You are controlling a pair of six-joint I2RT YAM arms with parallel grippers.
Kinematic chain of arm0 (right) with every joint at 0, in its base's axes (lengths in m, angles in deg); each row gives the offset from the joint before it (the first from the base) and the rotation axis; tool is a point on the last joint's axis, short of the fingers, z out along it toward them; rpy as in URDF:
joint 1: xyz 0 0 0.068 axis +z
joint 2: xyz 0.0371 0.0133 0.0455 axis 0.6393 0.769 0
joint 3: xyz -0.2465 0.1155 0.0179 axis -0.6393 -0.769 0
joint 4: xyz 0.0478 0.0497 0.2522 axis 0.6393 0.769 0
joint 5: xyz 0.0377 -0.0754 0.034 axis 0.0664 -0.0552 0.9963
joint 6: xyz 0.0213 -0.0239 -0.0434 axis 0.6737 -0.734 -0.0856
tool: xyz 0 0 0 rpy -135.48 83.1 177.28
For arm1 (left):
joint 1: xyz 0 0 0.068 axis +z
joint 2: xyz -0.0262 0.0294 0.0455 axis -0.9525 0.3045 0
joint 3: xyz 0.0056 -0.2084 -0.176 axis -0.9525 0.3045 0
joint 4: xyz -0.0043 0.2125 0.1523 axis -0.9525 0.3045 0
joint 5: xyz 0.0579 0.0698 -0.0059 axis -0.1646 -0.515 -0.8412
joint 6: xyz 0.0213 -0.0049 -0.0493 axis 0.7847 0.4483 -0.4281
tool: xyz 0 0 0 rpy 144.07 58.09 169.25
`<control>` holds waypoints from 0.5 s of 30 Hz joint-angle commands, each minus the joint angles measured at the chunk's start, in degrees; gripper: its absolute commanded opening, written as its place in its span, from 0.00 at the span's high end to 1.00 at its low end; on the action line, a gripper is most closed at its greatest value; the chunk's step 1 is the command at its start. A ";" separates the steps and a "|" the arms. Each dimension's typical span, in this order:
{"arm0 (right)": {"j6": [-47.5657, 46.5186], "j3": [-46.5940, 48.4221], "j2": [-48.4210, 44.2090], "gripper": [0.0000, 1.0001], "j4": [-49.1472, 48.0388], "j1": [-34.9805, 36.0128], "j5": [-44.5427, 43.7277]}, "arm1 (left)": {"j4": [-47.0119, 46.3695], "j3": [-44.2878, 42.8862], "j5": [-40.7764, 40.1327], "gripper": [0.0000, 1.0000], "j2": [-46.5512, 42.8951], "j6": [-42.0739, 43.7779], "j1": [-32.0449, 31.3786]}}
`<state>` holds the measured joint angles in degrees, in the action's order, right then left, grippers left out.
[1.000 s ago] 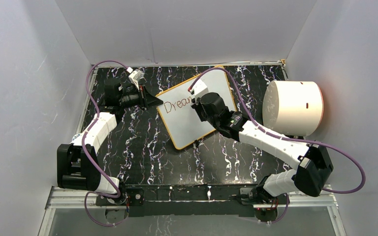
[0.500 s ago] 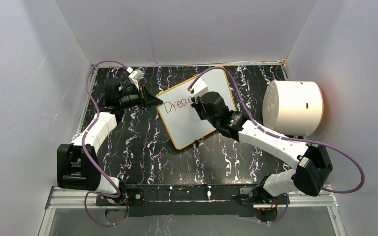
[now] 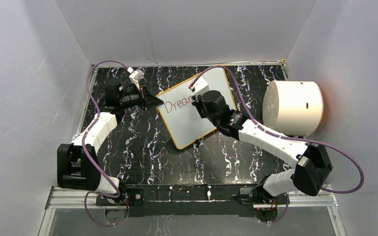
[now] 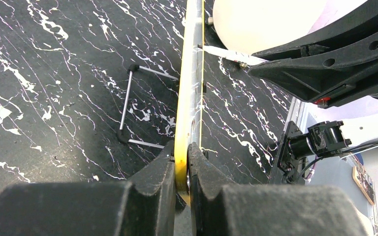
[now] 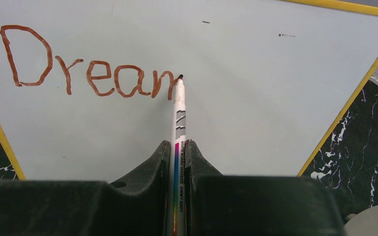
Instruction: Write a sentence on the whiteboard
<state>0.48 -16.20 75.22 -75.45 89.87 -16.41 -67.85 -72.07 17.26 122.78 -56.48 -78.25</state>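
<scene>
Pinching at the far left, left tool [image 3: 156,101] [image 4: 182,156]: its two dark fingers are pressed together on the yellow rim of the whiteboard [image 3: 193,125] [image 4: 189,93] [image 5: 266,93], at the board's left edge as the overhead camera sees it; the wrist camera looks straight along that rim, which runs up from between the fingers
Tabletop [image 3: 138,147] [image 4: 49,78]: black with white marbling, carrying everything listed below
Wire bracket [image 4: 126,105]: thin metal wire with black end caps, lying on the tabletop just beside the board's back face; whether it touches the board cannot be told
Whiteboard: white face, rounded corners and yellow rim, set in the middle of the tabletop towards the back, turned at an angle to the table edges, between the two arms
Writing [image 5: 88,73]: brown-red letters along the upper left part of the face, reading "Drea" and then a humped letter whose last stroke looks unfinished
Marker [image 5: 178,115] [image 4: 224,52]: slim white barrel with a rainbow stripe and small print, its dark tip touching the board face at the end of the last letter
Right tool [image 3: 197,104] [image 5: 177,150]: fingers clamped on the marker's barrel, above the middle of the board, with the marker pointing away from the wrist camera
White cylinder [image 3: 294,108]: big pale drum at the right of the tabletop, near the board's right corner but apart from it
</scene>
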 commanded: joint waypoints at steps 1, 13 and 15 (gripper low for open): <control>-0.93 2.15 0.43 1.00 -4.18 -0.87 -1.08 | 5.75 1.17 -3.69 1.00 2.00 4.22 -1.40; 0.24 1.30 -0.13 1.00 -1.46 -1.51 -2.01 | 5.86 1.07 -3.83 1.00 2.04 4.26 -1.40; 0.56 0.97 -0.26 1.00 -0.98 -1.53 -2.00 | 5.86 1.11 -3.81 1.00 2.09 4.26 -1.40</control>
<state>0.57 -16.15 75.22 -75.60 89.30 -16.59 -67.85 -72.07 17.26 122.78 -56.48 -78.25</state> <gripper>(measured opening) 0.201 0.093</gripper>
